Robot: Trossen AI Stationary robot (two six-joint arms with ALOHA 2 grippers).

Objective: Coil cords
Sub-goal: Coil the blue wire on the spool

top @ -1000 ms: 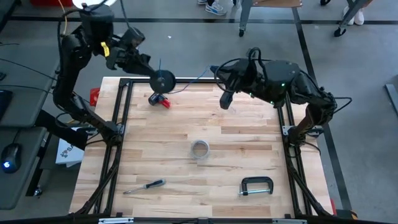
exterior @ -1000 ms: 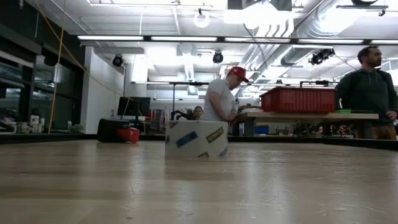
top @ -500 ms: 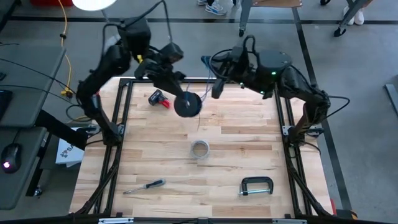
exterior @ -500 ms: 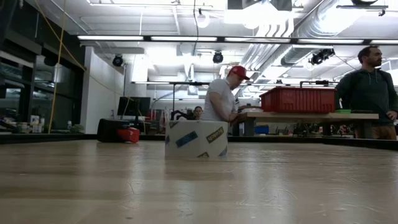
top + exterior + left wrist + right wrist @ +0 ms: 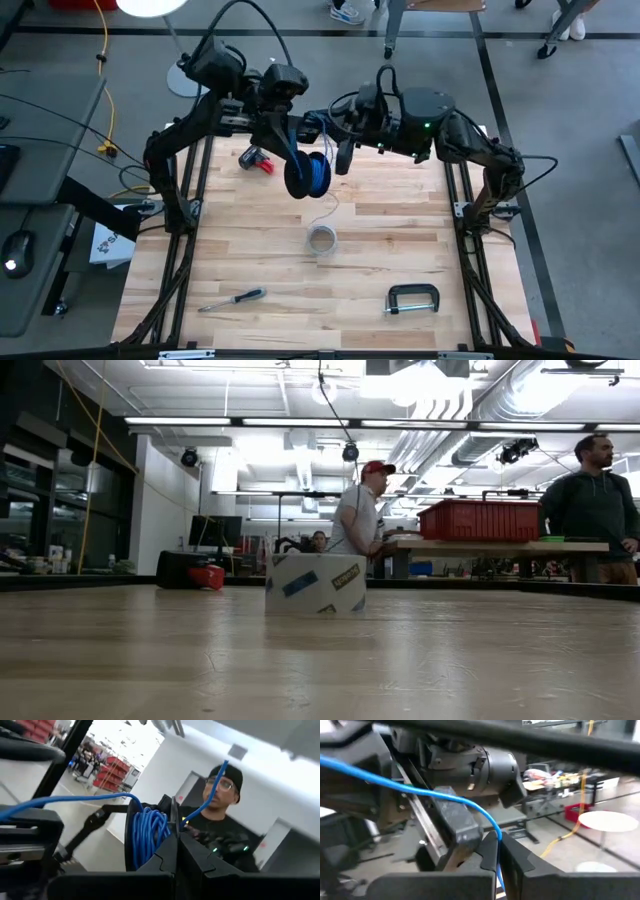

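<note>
While both arms reach in over the far half of the table (image 5: 400, 250), they meet above its middle, raised off the wood. The left hand (image 5: 300, 165) hangs from an arm that arches in from the far left corner, its fingers pressed together on a dark spool (image 5: 306, 176) wound with the blue cord (image 5: 316, 172). The right arm stretches across from the far right post, elbow high, and the right hand (image 5: 342, 158) sits just beside the spool, fingers pinching the same blue cord where it runs off the reel.

On the table below lie a roll of tape (image 5: 321, 239), a screwdriver (image 5: 232, 298), a black clamp (image 5: 412, 298) and a small red-and-black object (image 5: 257, 160) near the far edge.

The roll of tape (image 5: 315, 582) carries printed patches, but the lettering is too small to read.

Only the high view shows both arms and the reel together. The low view shows neither arm, just the tape roll on the wood, a thin dark line hanging from above, and people in the room behind, one in a red cap (image 5: 377, 468) beside a red bin (image 5: 480, 520). The left wrist view shows the blue coils (image 5: 148, 836) close behind the shut fingers, with a strand leading off each way. The right wrist view shows one blue strand (image 5: 420, 790) running down into its closed fingertips.
</note>
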